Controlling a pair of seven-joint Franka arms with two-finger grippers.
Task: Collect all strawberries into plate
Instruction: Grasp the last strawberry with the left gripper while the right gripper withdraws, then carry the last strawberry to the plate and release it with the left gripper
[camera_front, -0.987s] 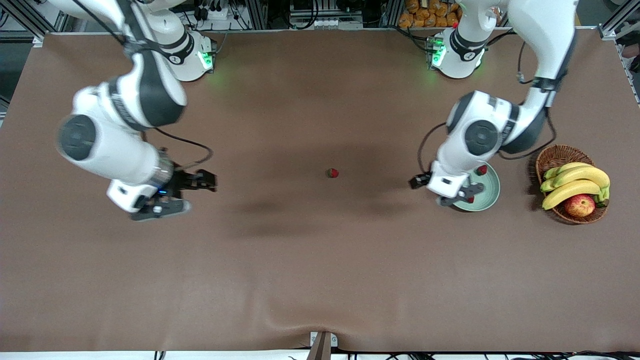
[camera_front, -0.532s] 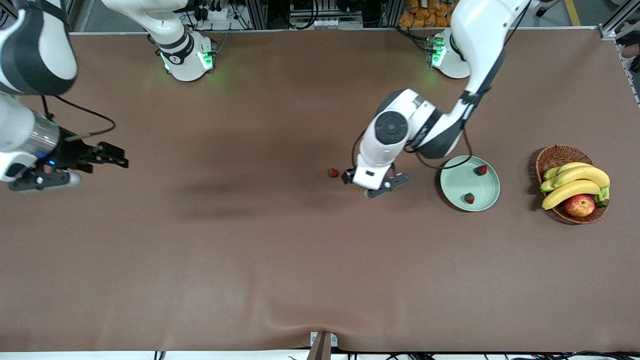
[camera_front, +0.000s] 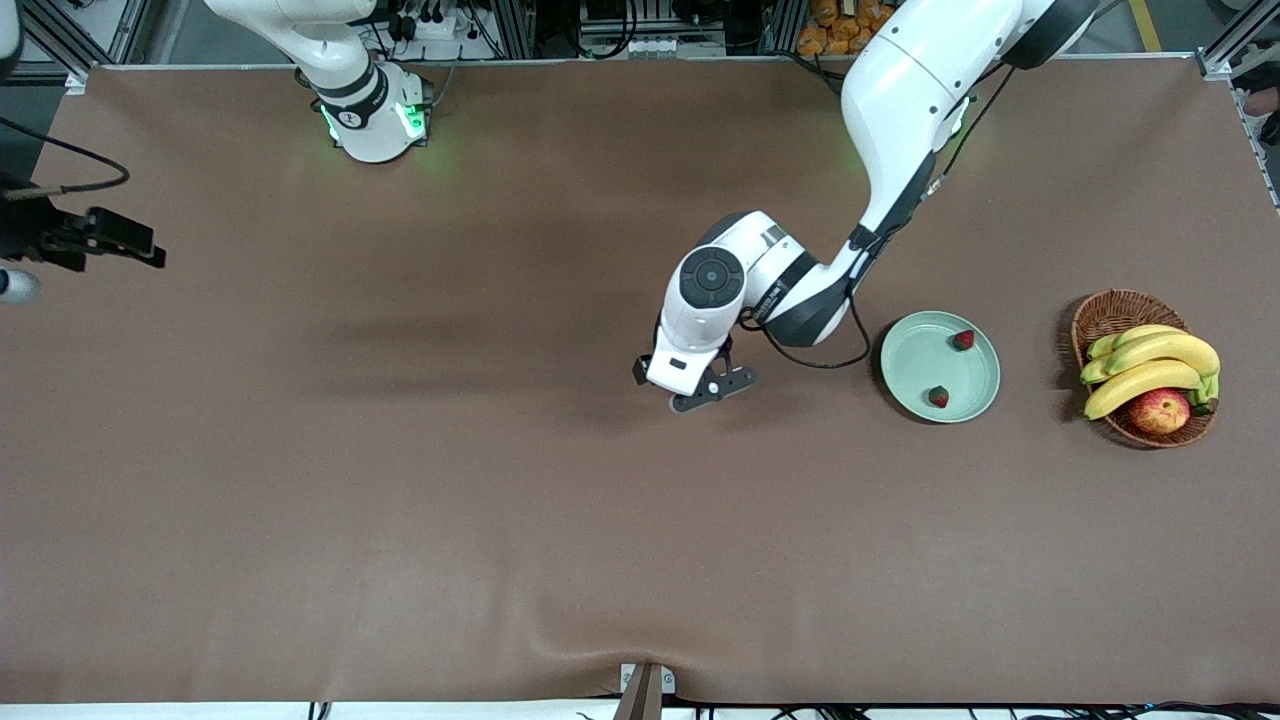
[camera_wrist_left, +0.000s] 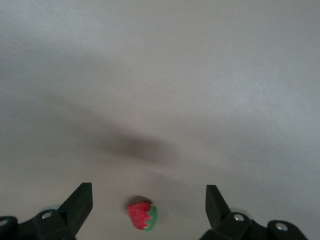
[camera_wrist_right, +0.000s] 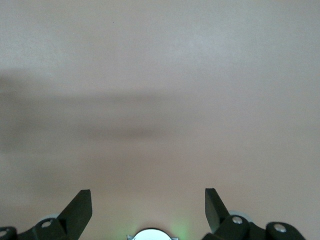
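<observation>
Two strawberries (camera_front: 963, 340) (camera_front: 938, 397) lie in the pale mint-green plate (camera_front: 915, 350), toward the left arm's end of the table. The third strawberry (camera_wrist_left: 142, 215) lies on the brown table at its middle. It is hidden under the left hand in the front view. My left gripper (camera_front: 690, 382) hangs right over it, open, and the left wrist view shows the berry between the spread fingers of the gripper (camera_wrist_left: 148, 196), untouched. My right gripper (camera_wrist_right: 147, 196) is open and empty over bare table. In the front view it shows at the edge, at the right arm's end.
A brown wicker basket (camera_front: 1110, 312) with bananas (camera_front: 1150, 365) and a red-yellow apple (camera_front: 1160, 410) stands beside the plate, at the left arm's end of the table. The right arm's base (camera_front: 370, 110) shows in the right wrist view (camera_wrist_right: 152, 235).
My left gripper has left the plate and travelled to the table's middle, now over the lone strawberry. My right arm has swung away toward its end of the table.
</observation>
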